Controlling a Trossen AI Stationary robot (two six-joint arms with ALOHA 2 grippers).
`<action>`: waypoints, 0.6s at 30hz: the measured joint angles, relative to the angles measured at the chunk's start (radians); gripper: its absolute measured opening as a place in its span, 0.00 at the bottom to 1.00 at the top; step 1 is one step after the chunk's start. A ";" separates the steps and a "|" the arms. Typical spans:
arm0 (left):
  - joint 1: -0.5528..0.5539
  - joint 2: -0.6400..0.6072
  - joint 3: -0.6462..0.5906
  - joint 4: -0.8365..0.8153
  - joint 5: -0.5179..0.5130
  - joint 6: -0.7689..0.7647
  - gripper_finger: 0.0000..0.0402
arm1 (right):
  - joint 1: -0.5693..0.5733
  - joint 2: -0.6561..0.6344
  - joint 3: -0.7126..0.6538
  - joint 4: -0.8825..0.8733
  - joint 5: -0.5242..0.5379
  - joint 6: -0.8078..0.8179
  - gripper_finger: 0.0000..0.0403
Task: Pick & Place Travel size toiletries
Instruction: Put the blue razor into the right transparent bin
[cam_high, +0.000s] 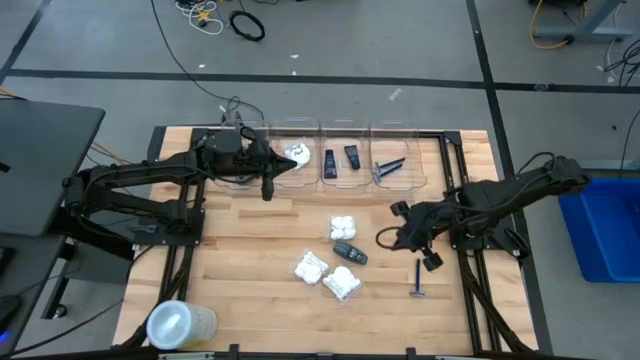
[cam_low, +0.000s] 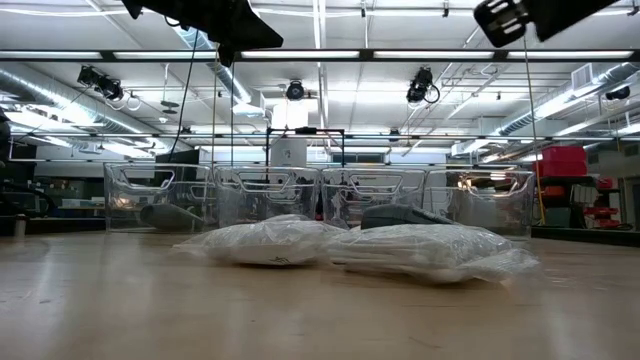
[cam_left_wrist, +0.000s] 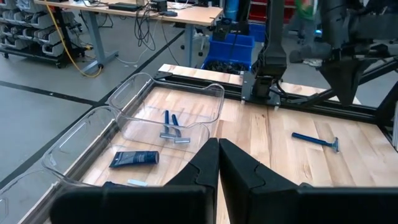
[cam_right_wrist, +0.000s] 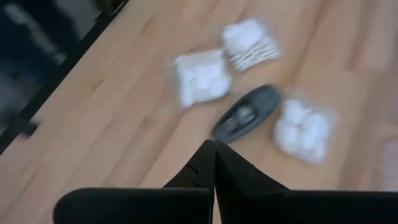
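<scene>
Hovering empty with fingers pinched together, the right gripper (cam_high: 383, 240) hangs just right of the dark grey case (cam_high: 350, 253) and white packets (cam_high: 310, 267) awaiting sorting mid-surface, while the left gripper (cam_high: 268, 190), likewise closed on nothing, waits beside the far clear bins (cam_high: 398, 180) already holding razors (cam_high: 388, 168) and black tubes (cam_high: 330, 164).

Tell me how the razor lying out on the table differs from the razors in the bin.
The loose razor lies alone on the bare wood, near the right arm; the binned razors are a pair, resting close together inside a clear bin at the table's far edge. They share thin blue handles.
</scene>
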 joint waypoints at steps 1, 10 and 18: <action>0.000 0.000 0.000 0.000 0.000 0.000 0.05 | 0.009 0.001 0.000 -0.021 -0.017 0.000 0.01; 0.000 0.000 0.000 0.002 0.000 -0.004 0.05 | 0.120 0.020 0.000 -0.172 -0.037 -0.052 0.01; 0.000 0.000 0.000 0.007 0.000 -0.001 0.05 | 0.179 0.035 0.000 -0.230 -0.036 -0.119 0.01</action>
